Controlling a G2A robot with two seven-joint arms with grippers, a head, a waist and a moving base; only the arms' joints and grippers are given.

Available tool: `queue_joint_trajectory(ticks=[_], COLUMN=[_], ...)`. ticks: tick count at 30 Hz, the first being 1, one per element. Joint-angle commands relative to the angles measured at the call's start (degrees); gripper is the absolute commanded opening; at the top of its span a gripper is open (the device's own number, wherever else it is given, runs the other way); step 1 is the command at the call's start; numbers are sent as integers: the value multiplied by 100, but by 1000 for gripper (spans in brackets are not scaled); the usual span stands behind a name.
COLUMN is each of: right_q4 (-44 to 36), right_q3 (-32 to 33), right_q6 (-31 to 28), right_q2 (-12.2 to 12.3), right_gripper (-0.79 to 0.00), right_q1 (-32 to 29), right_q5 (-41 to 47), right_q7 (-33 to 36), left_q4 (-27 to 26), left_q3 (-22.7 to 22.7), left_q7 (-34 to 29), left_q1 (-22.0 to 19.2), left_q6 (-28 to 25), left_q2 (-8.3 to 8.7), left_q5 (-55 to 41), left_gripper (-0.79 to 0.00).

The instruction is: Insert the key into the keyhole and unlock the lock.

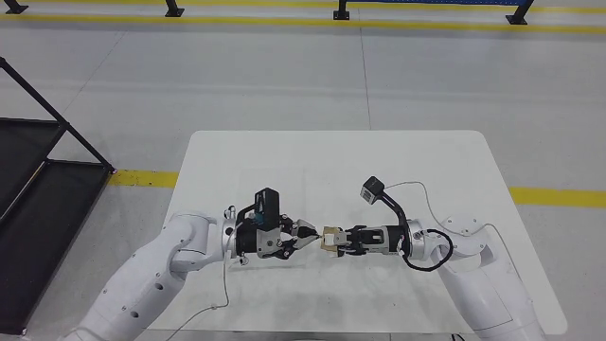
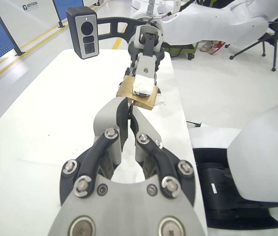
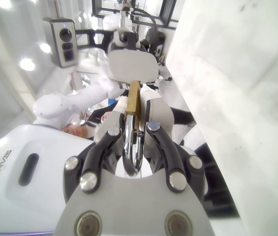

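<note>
Lock [image 1: 329, 238]: brass block, squared edges, chrome U-shackle [image 3: 129, 143]. It sits lower centre of top view, held off white bench [image 1: 417, 166], well in from bench edges.
Right claw [image 3: 135, 104] clamped on lock body, white wrapping on pads [image 2: 142, 87].
Left claw [image 2: 129, 109] pinched together on key [image 2: 130, 108], thin and mostly hidden between black ribbed pads. Key tip at lock's end face; depth of entry cannot tell.
Claws nose to nose.

We find the lock [image 2: 142, 103] between the right fingers [image 2: 145, 67], over the worktop [image 2: 55, 94]; key [image 2: 130, 109] between left fingers [image 2: 107, 116], just before it.
</note>
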Motion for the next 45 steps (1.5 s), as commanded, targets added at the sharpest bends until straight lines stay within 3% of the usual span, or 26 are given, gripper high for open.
queue_joint_trajectory(ticks=[1,28,29,30,31,37,45], right_q4=[0,0,0,0,0,0,0], right_q3=[0,0,0,0,0,0,0], right_q6=[0,0,0,0,0,0,0], right_q2=[0,0,0,0,0,0,0], right_gripper=[-785,-785,-785,-785,-785,-785,-785], right_q1=[0,0,0,0,0,0,0], right_q5=[0,0,0,0,0,0,0], right_q7=[0,0,0,0,0,0,0], left_q4=[-7,-294,-296,-291,-289,-292,-53], left_q3=[8,24,8,-18,-45,-316,-1020], left_q7=[76,471,475,479,488,524,638], left_q1=[-1,196,207,223,242,427,768], left_q6=[1,301,309,331,343,412,466], left_q2=[-6,-31,-29,-27,-24,14,96], left_q5=[114,1016,1000,981,952,860,415], left_gripper=[-785,-785,-717,-308,0,0,0])
